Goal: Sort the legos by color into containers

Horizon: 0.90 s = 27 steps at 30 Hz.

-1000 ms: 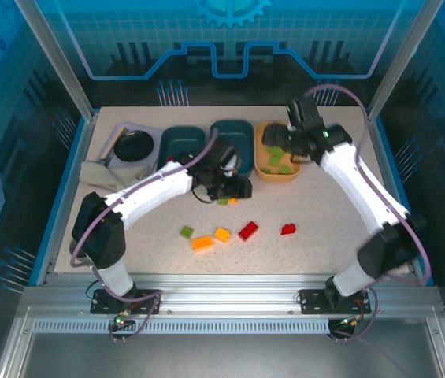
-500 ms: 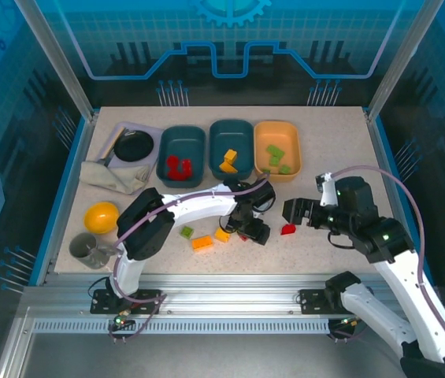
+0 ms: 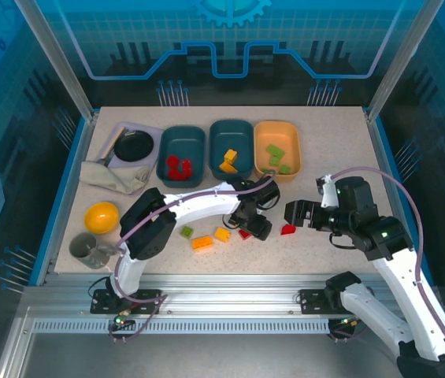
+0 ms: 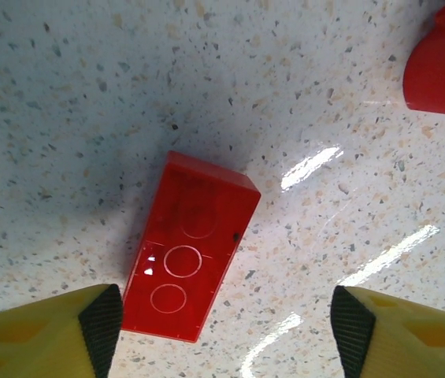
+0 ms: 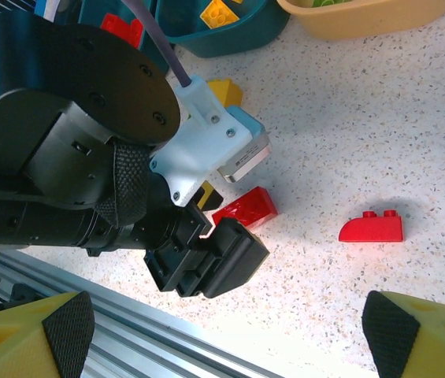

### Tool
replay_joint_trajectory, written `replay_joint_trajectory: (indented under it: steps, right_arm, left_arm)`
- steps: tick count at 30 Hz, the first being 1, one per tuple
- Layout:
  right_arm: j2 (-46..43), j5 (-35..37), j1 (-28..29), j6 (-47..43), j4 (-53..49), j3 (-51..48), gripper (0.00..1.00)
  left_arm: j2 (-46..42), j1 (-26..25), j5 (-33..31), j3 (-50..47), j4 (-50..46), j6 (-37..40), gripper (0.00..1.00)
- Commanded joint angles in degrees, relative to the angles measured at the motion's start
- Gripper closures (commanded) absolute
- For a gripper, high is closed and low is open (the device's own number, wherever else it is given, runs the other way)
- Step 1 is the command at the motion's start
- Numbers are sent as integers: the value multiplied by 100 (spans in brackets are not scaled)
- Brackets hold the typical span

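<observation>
The left gripper [image 4: 226,319] is held with its jaws apart and nothing is gripped. A red brick [image 4: 190,248] lies flat on the table [image 4: 64,118] between the jaws, turned askew to their line. Its near corner is just beside one finger [image 4: 41,335] and well apart from the other. Farther ahead of these jaws, off to one side, the edge of a sloped brick [image 4: 443,71], also red, can be seen.

The right gripper [image 5: 226,323] is likewise held wide open and empty. Ahead of its jaws, on the side of one finger [image 5: 423,335], the sloped brick sits alone on the table turned on its side. Ahead of the gap's middle, the left gripper's black body is seen poised over the red brick. Just beyond that body lies a yellow brick [image 5: 226,90].

In the top view, an orange brick [image 3: 202,242] and a green brick [image 3: 186,231] lie past the yellow one, on the side of the left jaws away from the right gripper.

Farthest from both pairs of jaws, three tubs are set in a row. A teal tub [image 3: 192,146] holds red pieces [image 3: 176,165], a second teal tub [image 3: 230,135] holds yellow pieces [image 3: 228,160], and an orange tub [image 3: 281,132] holds green pieces [image 3: 277,153].
</observation>
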Motion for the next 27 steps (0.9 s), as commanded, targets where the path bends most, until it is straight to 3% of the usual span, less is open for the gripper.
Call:
replay_joint_trajectory:
  steps: [1,7,15,20,27]
  right_arm:
    - [-116,-192,-140,-89,-95,-69,9]
    - [-102,-295,-289,-99,-119,3,8]
    - [-6,-356,-380,-1,-58,94,8]
    - [149,-395,-399,-19,36,146,8]
    - [437,-551,-416,-140,232,273,10]
  left_arm:
    - [-104,-43,-414,231,-263,198,22]
    - [460,-43,-270,456,-490,637,22]
    - [813,-37,-301,477,-440,737,32]
    - [802,-42,-376,480,-339,604,64]
    - [164,257,-613,271,-266,45,69]
